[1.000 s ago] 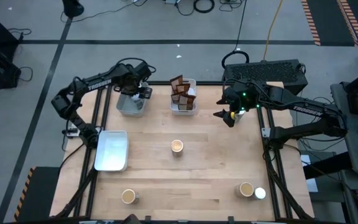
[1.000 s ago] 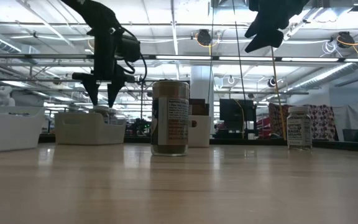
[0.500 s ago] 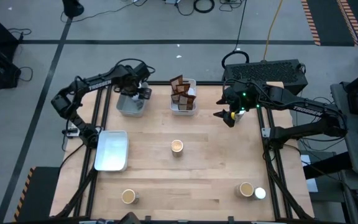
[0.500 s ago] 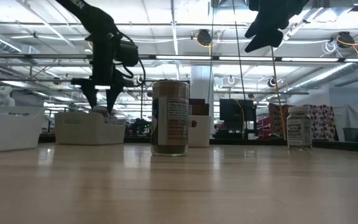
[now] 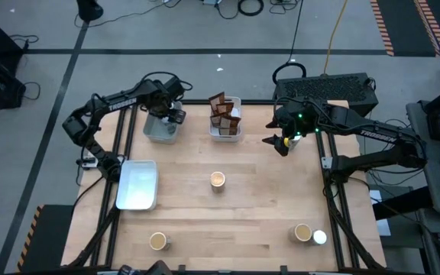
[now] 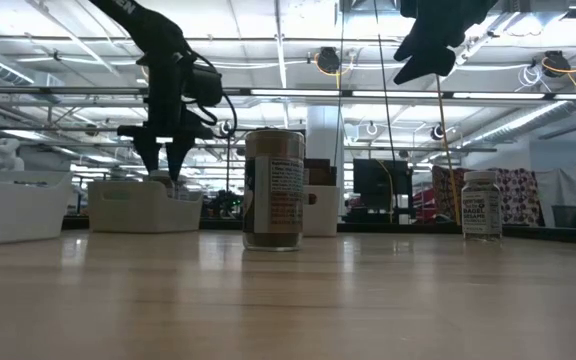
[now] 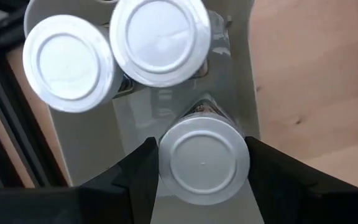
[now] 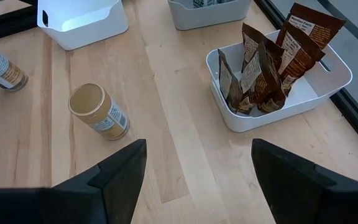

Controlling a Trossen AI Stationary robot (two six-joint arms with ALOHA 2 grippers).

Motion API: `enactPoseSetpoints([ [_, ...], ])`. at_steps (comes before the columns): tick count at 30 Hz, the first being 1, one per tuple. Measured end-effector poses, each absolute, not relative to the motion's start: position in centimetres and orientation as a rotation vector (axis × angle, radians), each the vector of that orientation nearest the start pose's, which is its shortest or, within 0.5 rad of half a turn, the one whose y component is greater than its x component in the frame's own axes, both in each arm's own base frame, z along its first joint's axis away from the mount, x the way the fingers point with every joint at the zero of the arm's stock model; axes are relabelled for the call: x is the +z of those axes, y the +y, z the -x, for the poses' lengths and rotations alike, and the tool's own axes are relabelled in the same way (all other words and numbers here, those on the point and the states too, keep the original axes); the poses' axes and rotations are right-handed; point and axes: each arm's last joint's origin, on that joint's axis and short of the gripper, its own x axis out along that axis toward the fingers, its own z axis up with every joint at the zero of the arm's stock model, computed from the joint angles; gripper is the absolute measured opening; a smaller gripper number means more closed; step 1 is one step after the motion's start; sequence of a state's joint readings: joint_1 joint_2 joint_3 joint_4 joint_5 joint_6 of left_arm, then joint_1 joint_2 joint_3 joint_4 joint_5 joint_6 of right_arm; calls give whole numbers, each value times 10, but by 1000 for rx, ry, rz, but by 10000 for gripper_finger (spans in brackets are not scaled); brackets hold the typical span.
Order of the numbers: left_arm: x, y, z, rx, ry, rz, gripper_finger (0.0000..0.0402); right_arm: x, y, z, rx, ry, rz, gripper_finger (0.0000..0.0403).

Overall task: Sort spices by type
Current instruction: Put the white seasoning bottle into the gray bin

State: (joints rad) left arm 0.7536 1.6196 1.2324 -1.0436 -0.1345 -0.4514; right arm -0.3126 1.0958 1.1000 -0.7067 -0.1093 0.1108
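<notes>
My left gripper point(image 5: 171, 114) point(image 6: 164, 170) points down into the far-left grey tray point(image 5: 159, 131), where three white-topped jars stand; its fingers are shut on the nearest one point(image 7: 204, 158). My right gripper point(image 5: 277, 143) point(image 8: 194, 174) hovers open above the far right of the table, holding nothing. Brown packets point(image 5: 224, 111) point(image 8: 272, 56) stand in the far middle tray. Tan-topped jars stand on the table at the middle point(image 5: 218, 179) point(image 6: 274, 190), near left point(image 5: 157, 241) and near right point(image 5: 302, 232), the last beside a white-topped jar point(image 5: 319, 237) point(image 6: 482, 205). My left gripper pinches the white-topped jar by the opposite sides of its lid point(image 7: 166, 163), one finger point(image 7: 138, 177) on each side. It comes from above, pointing down. The jar sits in the tray beside the other two jars, its top slightly tilted.
An empty white tray point(image 5: 137, 185) point(image 8: 82, 18) lies at the table's left edge. A dark box with cables point(image 5: 325, 88) stands behind the far right corner. Bare wood lies between the middle jar and the near jars.
My left gripper has come down a little into the grey tray, and the gap between its fingers has narrowed around the jar. The right arm and the other jars have kept still.
</notes>
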Motion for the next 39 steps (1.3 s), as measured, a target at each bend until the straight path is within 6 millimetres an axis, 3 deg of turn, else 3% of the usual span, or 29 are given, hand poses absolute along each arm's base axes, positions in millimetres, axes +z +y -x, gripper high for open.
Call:
enactPoseSetpoints([
  [21, 234, 226, -181, 746, 1474, 496, 216, 335, -63, -207, -243, 695, -283, 272],
  [39, 235, 236, -170, 738, 1477, 468, 222, 336, -64, -207, -247, 689, -281, 272],
])
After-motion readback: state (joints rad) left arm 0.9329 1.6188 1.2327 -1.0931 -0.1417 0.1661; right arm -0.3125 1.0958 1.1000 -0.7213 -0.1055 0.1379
